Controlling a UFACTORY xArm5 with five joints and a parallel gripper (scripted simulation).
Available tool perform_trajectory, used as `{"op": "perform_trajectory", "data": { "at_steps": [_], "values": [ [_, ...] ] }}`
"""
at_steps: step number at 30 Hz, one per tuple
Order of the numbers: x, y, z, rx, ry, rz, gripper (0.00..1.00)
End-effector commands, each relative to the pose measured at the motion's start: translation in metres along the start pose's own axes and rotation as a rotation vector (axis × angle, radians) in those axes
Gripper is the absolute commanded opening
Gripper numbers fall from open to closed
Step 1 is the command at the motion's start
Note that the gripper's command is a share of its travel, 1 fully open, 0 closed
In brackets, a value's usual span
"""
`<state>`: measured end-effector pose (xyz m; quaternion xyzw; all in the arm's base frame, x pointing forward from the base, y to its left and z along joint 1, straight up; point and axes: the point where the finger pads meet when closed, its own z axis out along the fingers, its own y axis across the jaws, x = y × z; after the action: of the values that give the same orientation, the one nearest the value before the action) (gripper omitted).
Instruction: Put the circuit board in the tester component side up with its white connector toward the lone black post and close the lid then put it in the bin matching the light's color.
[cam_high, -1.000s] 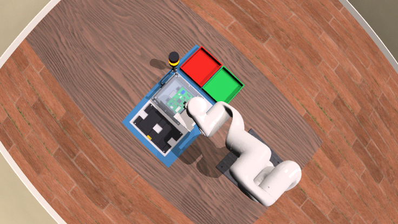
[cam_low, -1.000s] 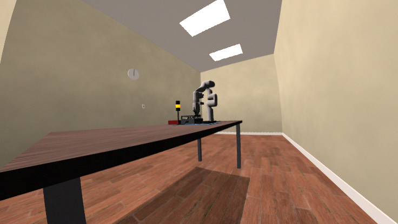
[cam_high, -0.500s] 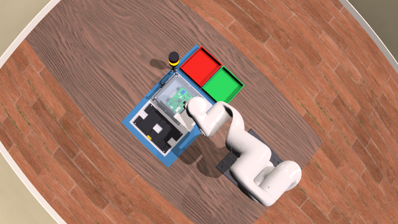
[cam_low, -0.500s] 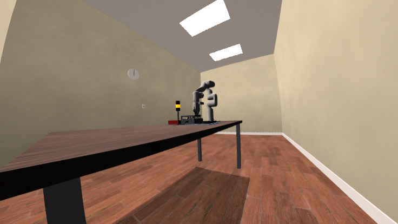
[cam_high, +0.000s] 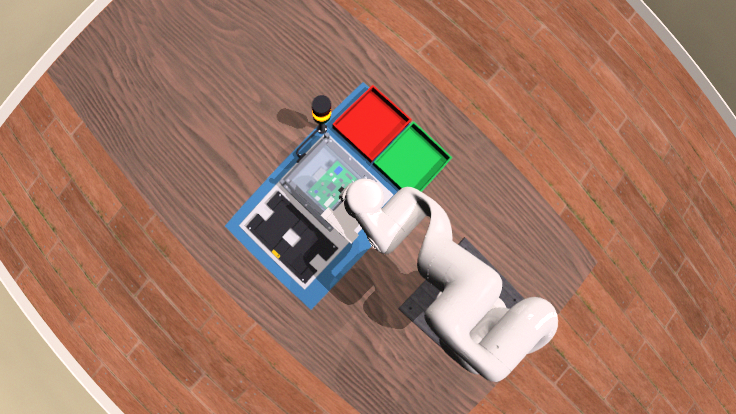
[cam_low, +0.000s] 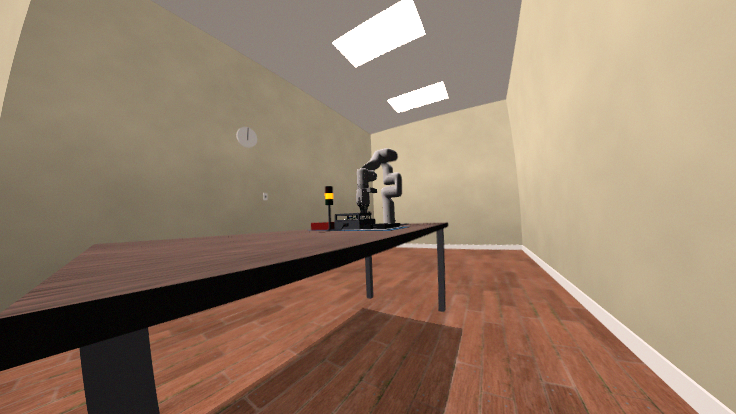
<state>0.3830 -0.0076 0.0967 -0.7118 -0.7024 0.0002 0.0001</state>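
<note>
Glossy white arm [cam_high: 465, 288] (rounded, bulbous joints).

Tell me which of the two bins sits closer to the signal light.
The red bin. It sits right beside the signal light, which glows yellow; the green bin lies beyond it, on the side nearer the arm.

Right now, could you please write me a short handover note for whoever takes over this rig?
Gripper: hidden by the wrist from above, low over the tester's edge; nearly shut, holding nothing.
Circuit board: in the tester under the closed clear lid. Tray has no board in it.
Signal light: showing yellow, neither green nor red.
Red bin and green bin: no board in either.
Done: board loaded, lid down.
Left: wait for green or red, press the tab, open the lid, bin the board by color.
</note>
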Motion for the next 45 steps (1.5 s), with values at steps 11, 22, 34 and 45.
{"op": "perform_trajectory", "data": {
  "at_steps": [11,22,34,45],
  "values": [
    [0.000,0.001,-0.043,-0.004,0.000,0.000,0.24],
    [-0.001,0.001,-0.085,-0.004,0.000,0.000,0.24],
    [-0.001,0.001,-0.099,-0.004,0.000,0.000,1.00],
    [-0.001,0.001,-0.099,-0.004,0.000,0.000,1.00]
  ]
}}
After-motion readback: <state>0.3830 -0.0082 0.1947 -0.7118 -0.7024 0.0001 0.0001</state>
